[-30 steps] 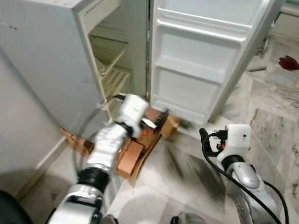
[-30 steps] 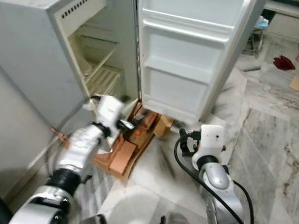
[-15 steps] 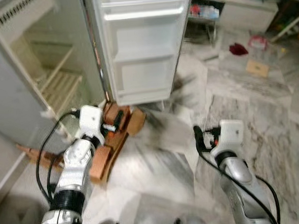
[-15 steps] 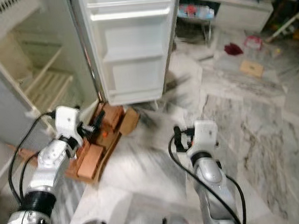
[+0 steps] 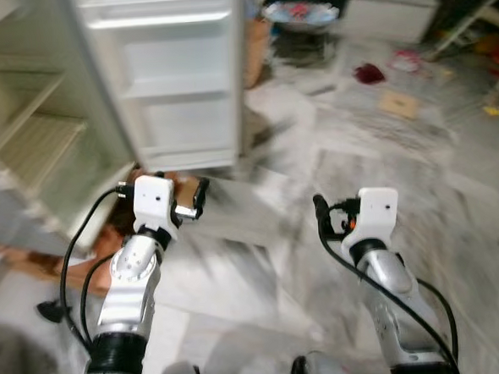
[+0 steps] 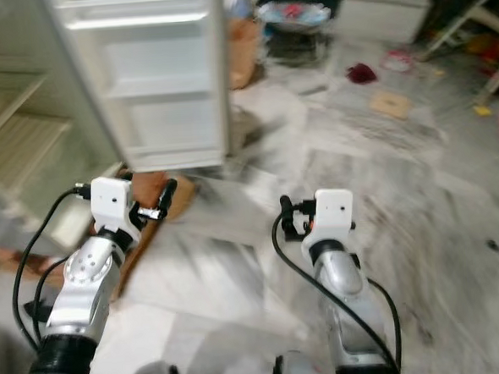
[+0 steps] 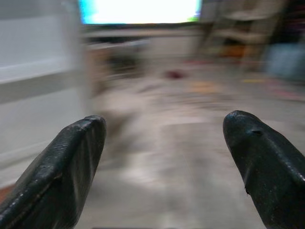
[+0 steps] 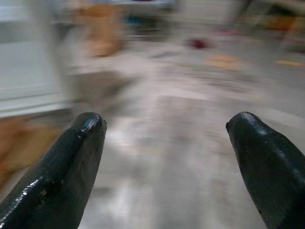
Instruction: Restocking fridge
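The white fridge (image 5: 25, 124) stands open at the left, wire shelves bare. The left gripper (image 7: 167, 162) and right gripper (image 8: 167, 162) both gape wide, empty, over the marble floor (image 5: 452, 166). Seemingly between loads; next, finding stock.

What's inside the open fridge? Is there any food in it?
The fridge shows bare pale shelves, and the door racks look empty too. No food shows. The picture is blurred, and the fridge's upper part is cut off, so anything there is hidden.
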